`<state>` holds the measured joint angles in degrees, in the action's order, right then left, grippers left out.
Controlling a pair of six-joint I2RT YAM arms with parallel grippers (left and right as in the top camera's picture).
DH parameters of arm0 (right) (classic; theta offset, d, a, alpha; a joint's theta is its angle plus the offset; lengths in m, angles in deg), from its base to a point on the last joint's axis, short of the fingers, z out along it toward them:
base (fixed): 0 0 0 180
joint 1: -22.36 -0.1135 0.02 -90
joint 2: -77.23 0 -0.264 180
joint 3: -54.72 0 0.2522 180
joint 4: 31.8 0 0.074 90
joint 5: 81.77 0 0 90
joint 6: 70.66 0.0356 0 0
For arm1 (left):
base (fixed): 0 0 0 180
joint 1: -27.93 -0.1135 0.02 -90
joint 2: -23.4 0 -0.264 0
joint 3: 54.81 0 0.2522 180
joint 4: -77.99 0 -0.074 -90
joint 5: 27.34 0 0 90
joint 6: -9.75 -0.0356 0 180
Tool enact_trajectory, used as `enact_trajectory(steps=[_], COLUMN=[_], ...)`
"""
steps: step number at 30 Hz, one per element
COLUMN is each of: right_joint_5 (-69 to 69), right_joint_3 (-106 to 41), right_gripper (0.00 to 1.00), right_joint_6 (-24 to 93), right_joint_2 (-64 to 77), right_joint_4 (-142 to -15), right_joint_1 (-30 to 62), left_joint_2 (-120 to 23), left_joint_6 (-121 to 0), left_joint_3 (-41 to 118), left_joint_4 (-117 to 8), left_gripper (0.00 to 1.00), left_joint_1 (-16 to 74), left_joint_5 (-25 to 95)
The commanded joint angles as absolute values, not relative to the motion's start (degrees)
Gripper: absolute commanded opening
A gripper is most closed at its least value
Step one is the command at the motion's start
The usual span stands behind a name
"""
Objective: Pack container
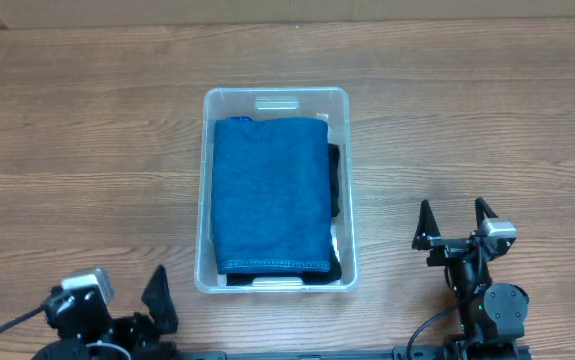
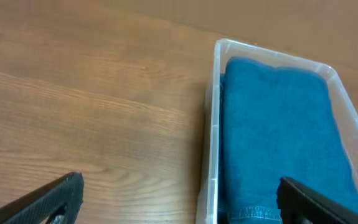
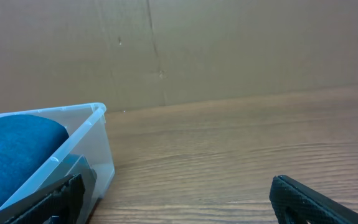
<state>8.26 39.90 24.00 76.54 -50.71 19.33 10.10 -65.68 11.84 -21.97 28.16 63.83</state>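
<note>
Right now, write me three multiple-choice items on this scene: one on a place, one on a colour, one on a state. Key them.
1. Where does the blue cloth lie?
A) inside the container
B) draped over its rim
C) outside it

2. What colour is the lower cloth?
A) white
B) black
C) red

3. How do the left gripper and right gripper stand?
A) both shut on cloth
B) one open, one shut
C) both open, empty

Key:
1 A, the blue cloth sits within the container's walls.
2 B, the lower cloth shows black past the blue cloth's right and near edges.
3 C, each gripper's fingers are spread with nothing held between them.
</note>
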Motion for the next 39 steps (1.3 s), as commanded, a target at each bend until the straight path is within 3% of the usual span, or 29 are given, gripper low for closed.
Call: enact_trajectory(steps=[1, 9, 14, 16, 21, 39], right_joint_5=[8.6, 8.6, 8.6, 8.6, 8.6, 8.6], right_joint_3=[40.5, 40.5, 40.5, 40.5, 40.5, 40.5], right_gripper=[1.0, 1.0, 1.0, 1.0, 1.0, 1.0], right_joint_6=[23.8, 23.8, 23.8, 23.8, 23.8, 23.8], right_joint_2=[76.9, 76.9, 76.9, 76.9, 76.9, 76.9], right_joint_4=[-50.4, -50.4, -50.4, -50.4, -50.4, -50.4], right_joint_1=[19.4, 19.4, 19.4, 19.4, 19.4, 19.4], left_joint_2=[10.9, 23.2, 23.2, 23.2, 23.2, 23.1], left_joint_6=[-70.6, -73.6, -92.6, -91.7, -86.5, -86.5], left_joint_3=[2.9, -24.1, -34.5, -38.7, -40.8, -40.8], left_joint_4=[-33.2, -73.3, -90.8, -95.4, -84.2, -84.2], left_gripper=[1.0, 1.0, 1.0, 1.0, 1.0, 1.0], left_joint_1=[27.9, 27.9, 27.9, 27.9, 27.9, 27.9], left_joint_5=[61.6, 56.0, 52.0, 55.9, 58.2, 58.6])
